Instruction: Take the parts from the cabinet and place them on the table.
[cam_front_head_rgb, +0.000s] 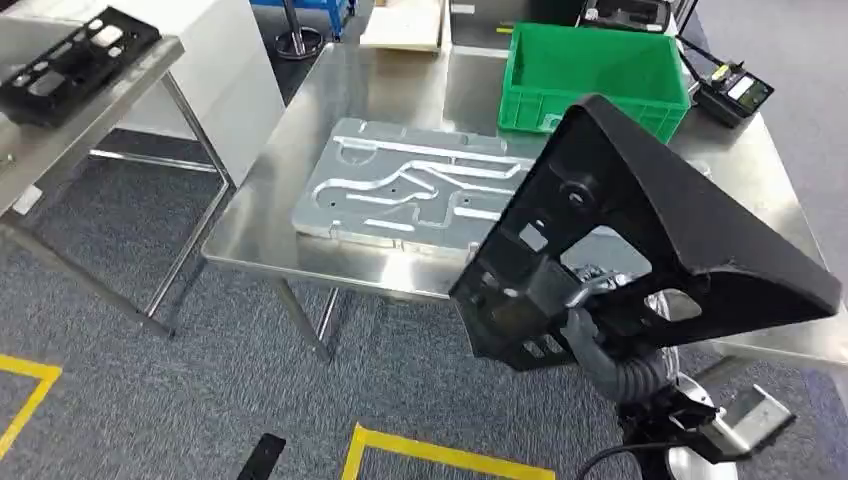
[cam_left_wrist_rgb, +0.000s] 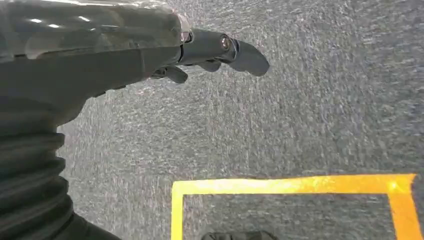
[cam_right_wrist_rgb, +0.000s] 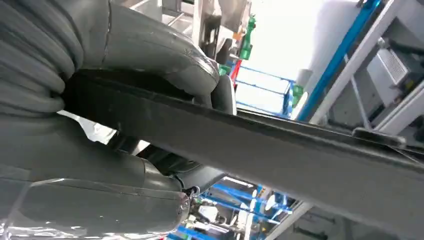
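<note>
Right hand (cam_front_head_rgb: 590, 325) fingers clamp the big black triangular plastic panel (cam_front_head_rgb: 640, 230), lower right; level it, lower onto the steel table (cam_front_head_rgb: 400, 80). Left hand (cam_left_wrist_rgb: 150, 55) hangs loose, holding nothing.

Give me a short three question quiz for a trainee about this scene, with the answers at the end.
1. True or false: the right hand is holding the black part above the steel table.
2. Multiple choice: what lies flat on that table just in front of the green bin? A) a silver metal plate B) a yellow cone C) a red box
3. Fill in: the left hand holds nothing and hangs over grey carpet marked with ____ tape.

Key: 1 true; 2 A, the silver metal plate; 3 yellow.
</note>
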